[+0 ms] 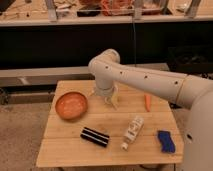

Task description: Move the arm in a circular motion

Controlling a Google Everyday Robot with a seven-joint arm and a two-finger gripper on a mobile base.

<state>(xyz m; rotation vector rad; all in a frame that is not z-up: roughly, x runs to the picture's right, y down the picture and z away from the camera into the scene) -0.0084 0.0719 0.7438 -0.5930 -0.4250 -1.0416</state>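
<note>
Nearest on the worktop (65,156) lie a black striped bar (95,136), a white bottle (132,132) and a blue object (166,141). Behind them, between the orange bowl (71,105) and the carrot (147,102), the hand (106,102) hangs over the boards with its prongs spread, gripping nothing. The arm (142,78) reaches in from the right.
</note>
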